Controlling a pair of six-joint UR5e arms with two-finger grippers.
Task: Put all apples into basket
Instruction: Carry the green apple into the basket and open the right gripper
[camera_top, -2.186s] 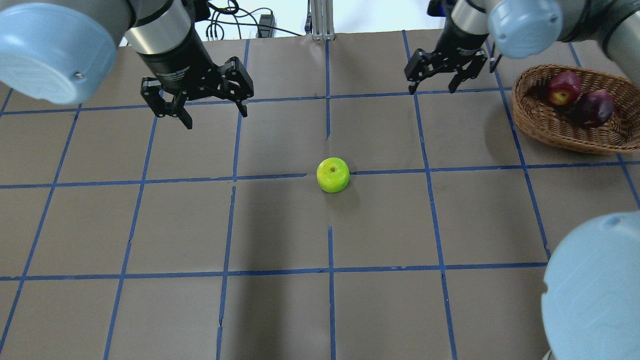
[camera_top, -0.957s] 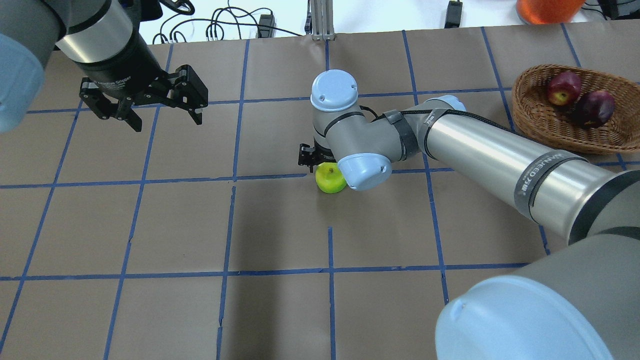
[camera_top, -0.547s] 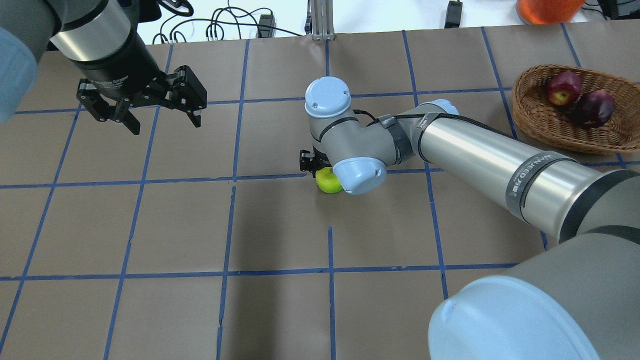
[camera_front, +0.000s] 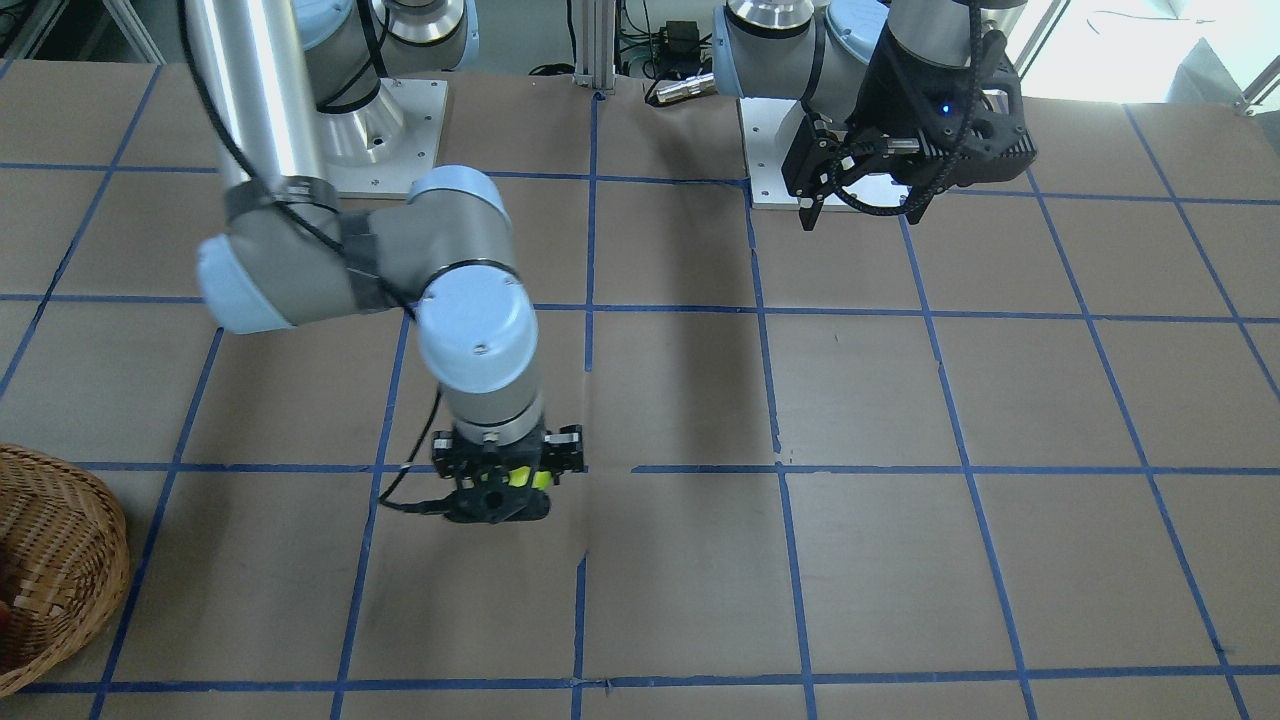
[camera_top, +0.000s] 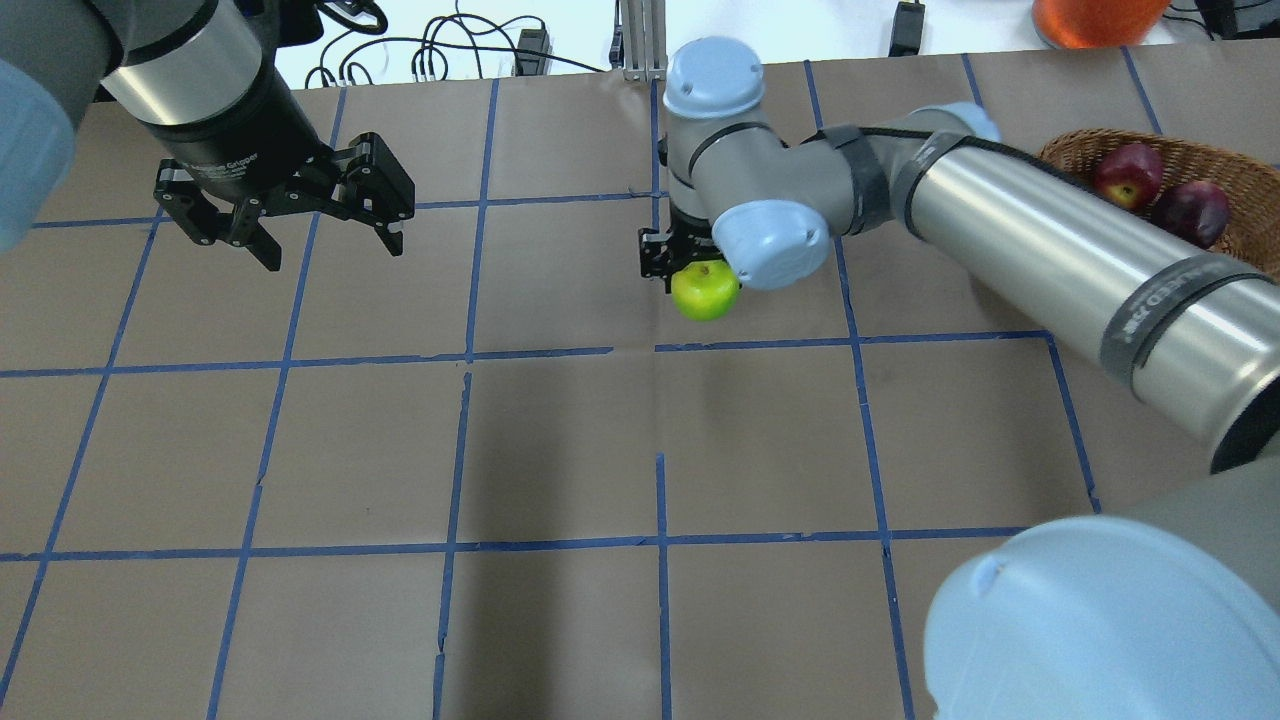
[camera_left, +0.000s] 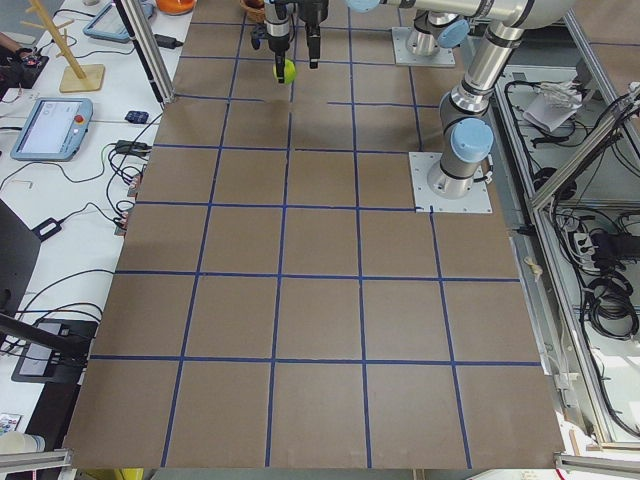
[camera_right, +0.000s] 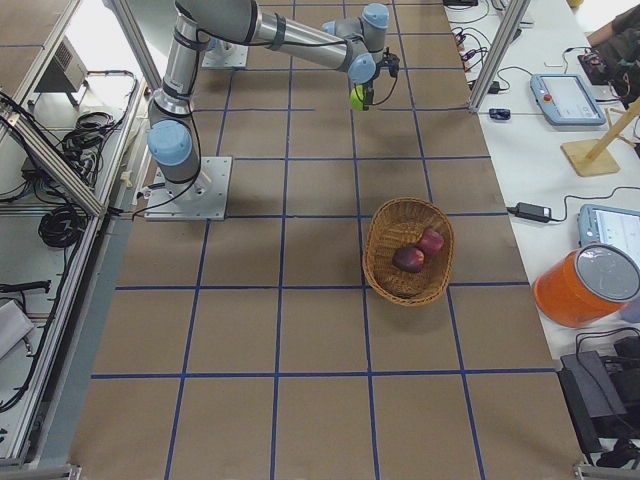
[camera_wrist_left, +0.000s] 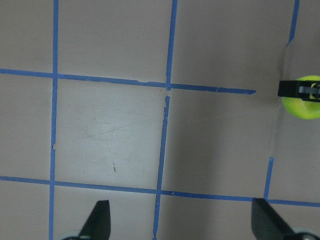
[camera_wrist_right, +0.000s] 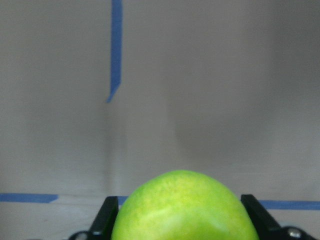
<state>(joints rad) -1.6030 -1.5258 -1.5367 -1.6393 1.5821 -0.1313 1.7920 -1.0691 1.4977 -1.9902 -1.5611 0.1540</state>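
In the overhead view, at the upper left, the left tool (camera_top: 330, 245) is hovering over the desk (camera_top: 560, 450) with its jaws spread wide and nothing between them; its wrist view is showing only bare paper and blue tape lines between the two fingertips, so it is taking no part in the carry. At the upper centre the right tool (camera_top: 690, 272) is pointing straight down and clamping the green apple (camera_top: 705, 290) from both sides, and its wrist view is showing a dark finger at each flank of the fruit. The apple is looking raised off the desk rather than resting on it, though the gap itself is hard to judge. At the upper right the basket (camera_top: 1200, 148) is sitting on the desk, partly hidden behind the right forearm, and it is already holding the red apple (camera_top: 1125, 172) and the maroon apple (camera_top: 1190, 212) side by side. So the basket is lying to the right of the held apple, well apart from it and a little nearer the top edge. The right arm is coming in from that same side and is the nearer one; the next move is likely calling for a rightward carry, high enough for the apple to clear the near rim before release.
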